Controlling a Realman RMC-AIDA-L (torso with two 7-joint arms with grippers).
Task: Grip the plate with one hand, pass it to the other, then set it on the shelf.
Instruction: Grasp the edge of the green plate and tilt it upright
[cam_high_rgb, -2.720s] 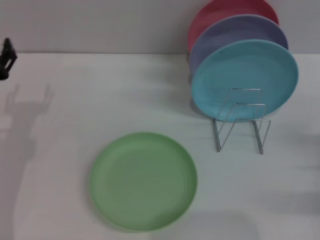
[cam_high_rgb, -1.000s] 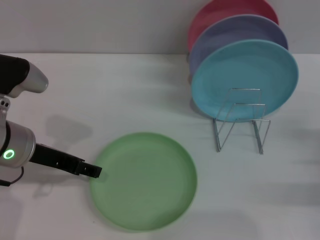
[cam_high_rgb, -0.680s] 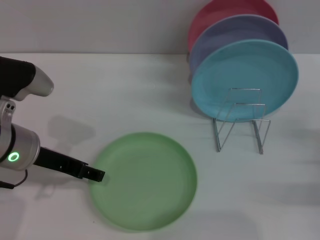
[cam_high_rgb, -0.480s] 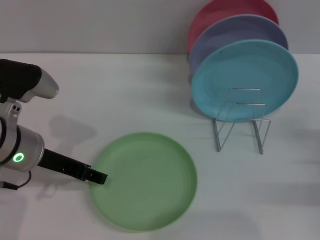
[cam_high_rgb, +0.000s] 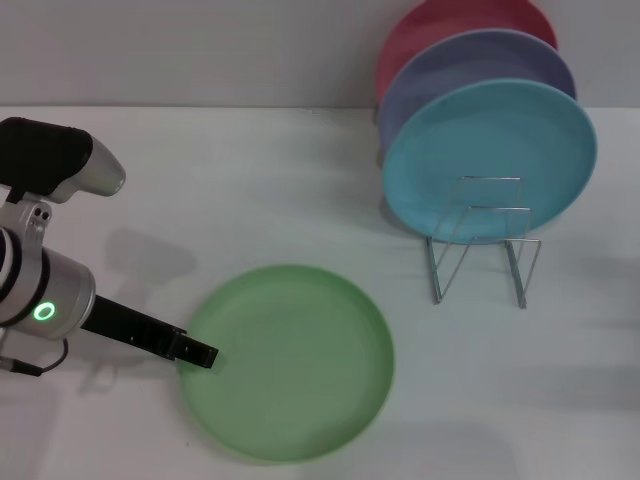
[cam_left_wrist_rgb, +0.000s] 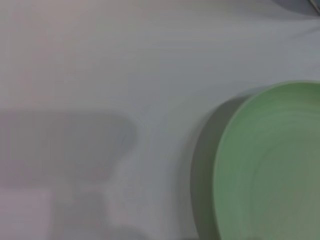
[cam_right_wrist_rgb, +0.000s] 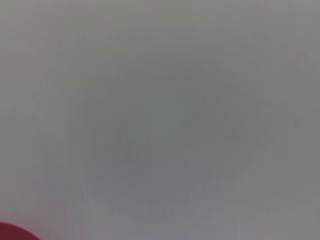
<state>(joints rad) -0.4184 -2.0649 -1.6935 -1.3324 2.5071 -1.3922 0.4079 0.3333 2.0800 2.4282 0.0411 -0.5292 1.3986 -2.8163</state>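
Observation:
The light green plate (cam_high_rgb: 288, 362) lies flat on the white table, front centre. It also shows in the left wrist view (cam_left_wrist_rgb: 270, 165). My left gripper (cam_high_rgb: 200, 354), black and slim on a silver arm with a green ring light, reaches in from the left. Its tip is at the plate's left rim. The silver wire shelf (cam_high_rgb: 480, 240) stands to the right behind the plate, with its front slots bare. My right gripper is out of view.
A sky-blue plate (cam_high_rgb: 490, 150), a lavender plate (cam_high_rgb: 450, 70) and a red plate (cam_high_rgb: 430, 25) stand upright in the rack's back slots. A grey wall runs behind the table. The right wrist view shows grey wall and a sliver of the red plate (cam_right_wrist_rgb: 12, 233).
My left arm has come in from the left edge. Its gripper tip has moved right and well down to the green plate's left rim. The plate has not moved.

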